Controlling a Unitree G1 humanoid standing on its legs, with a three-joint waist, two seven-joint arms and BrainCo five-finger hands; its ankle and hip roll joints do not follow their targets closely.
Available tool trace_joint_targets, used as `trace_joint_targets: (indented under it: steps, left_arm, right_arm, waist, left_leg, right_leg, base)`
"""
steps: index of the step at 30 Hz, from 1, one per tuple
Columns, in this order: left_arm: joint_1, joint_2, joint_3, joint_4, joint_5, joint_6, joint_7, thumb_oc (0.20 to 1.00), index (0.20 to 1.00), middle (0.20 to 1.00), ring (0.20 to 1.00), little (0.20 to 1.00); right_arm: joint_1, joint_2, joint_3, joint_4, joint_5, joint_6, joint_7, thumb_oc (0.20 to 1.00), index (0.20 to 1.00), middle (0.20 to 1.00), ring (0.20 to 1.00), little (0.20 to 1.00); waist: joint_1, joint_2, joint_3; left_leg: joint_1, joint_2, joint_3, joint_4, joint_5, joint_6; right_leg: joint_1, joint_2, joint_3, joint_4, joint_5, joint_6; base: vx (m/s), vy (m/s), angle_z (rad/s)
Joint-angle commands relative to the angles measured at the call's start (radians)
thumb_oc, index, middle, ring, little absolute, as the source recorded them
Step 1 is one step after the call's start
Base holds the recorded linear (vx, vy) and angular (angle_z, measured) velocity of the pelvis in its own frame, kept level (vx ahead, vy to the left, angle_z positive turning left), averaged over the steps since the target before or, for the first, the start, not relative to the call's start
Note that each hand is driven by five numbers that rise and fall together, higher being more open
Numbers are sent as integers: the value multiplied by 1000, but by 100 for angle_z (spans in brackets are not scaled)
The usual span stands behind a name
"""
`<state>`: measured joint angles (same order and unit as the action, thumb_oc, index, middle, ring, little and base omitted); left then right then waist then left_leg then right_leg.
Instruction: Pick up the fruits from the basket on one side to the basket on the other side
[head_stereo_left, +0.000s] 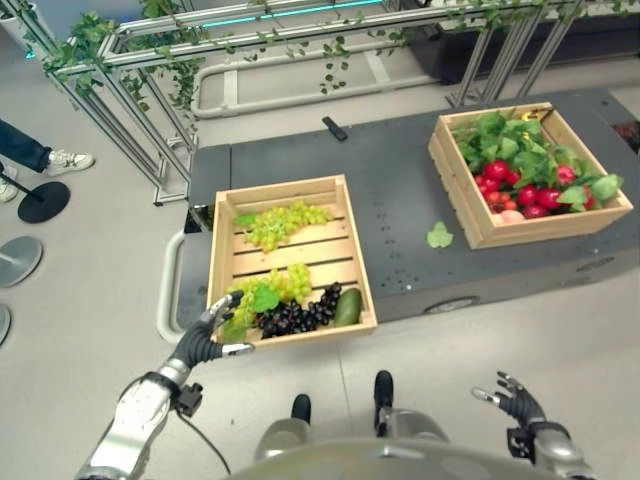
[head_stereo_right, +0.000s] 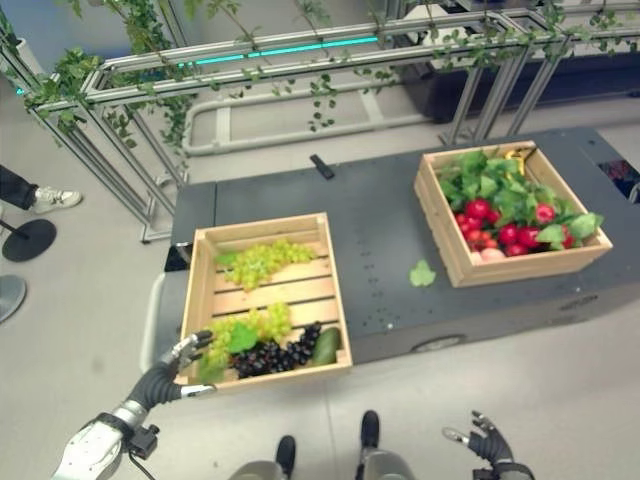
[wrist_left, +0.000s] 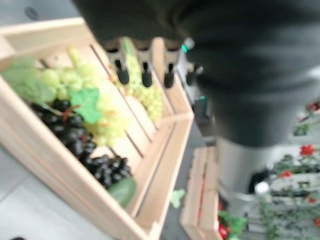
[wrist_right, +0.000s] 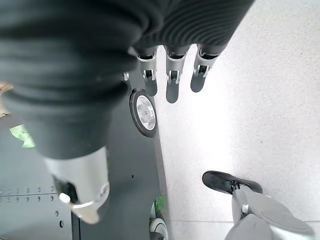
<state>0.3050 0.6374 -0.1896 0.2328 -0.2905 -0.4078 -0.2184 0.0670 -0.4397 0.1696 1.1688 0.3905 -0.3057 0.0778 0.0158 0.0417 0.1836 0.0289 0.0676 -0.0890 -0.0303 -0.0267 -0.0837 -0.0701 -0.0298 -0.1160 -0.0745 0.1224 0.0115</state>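
A wooden crate (head_stereo_left: 285, 190) on the left of the dark platform (head_stereo_left: 395, 180) holds two bunches of green grapes (head_stereo_left: 282, 223), black grapes (head_stereo_left: 295, 316) and a green oval fruit (head_stereo_left: 348, 306). My left hand (head_stereo_left: 205, 335) hovers open at this crate's front left corner, holding nothing; its fingers (wrist_left: 145, 72) point over the green grapes (wrist_left: 107, 117). A second crate (head_stereo_left: 540, 228) at the right holds red fruits (head_stereo_left: 520, 190) under green leaves, with a banana at the back. My right hand (head_stereo_left: 518, 402) hangs open, low at the right, over the floor.
A loose green leaf (head_stereo_left: 439, 236) lies on the platform between the crates, and a small black bar (head_stereo_left: 334, 128) near its far edge. A metal frame with vines (head_stereo_left: 130, 90) stands behind. A person's shoe (head_stereo_left: 68, 160) shows at far left. A platform wheel (wrist_right: 143, 112) is beside my right hand.
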Motion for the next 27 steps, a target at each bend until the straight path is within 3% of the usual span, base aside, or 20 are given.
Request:
trace_joint_targets:
  steps: [1, 18, 27]
  left_arm:
    - [-4, 70, 18, -94, -56, -68, -18, 1000, 1000, 1000, 1000, 1000]
    - [-26, 69, 9, -95, -10, -69, 5, 1000, 1000, 1000, 1000, 1000]
    - [-177, -29, -23, 56, 67, -56, 99, 1000, 1000, 1000, 1000, 1000]
  right_arm:
    - [-26, 4, 38, 16, 33, -38, 4, 1000, 1000, 1000, 1000, 1000]
    - [-13, 17, 57, 0, 20, -39, 1, 1000, 1000, 1000, 1000, 1000]
    - [-16, 23, 90, -39, -8, -32, -6, 1000, 1000, 1000, 1000, 1000]
  waist:
    - [8, -68, -7]
    - [-1, -65, -14]
    - [-21, -64, 5]
  left_leg:
    - [-60, -43, 27, 87, -29, 3]
    - [-44, -42, 39, 68, -33, 10]
    - [-66, -40, 56, 56, -25, 11]
  right_leg:
    - [25, -68, 44, 151, -155, 114]
    - [22, -68, 56, 152, -152, 117]
    - [-18, -67, 72, 153, -143, 117]
  base:
    - [0, 0, 0]
    - [0, 0, 0]
    - [-11, 4, -4]
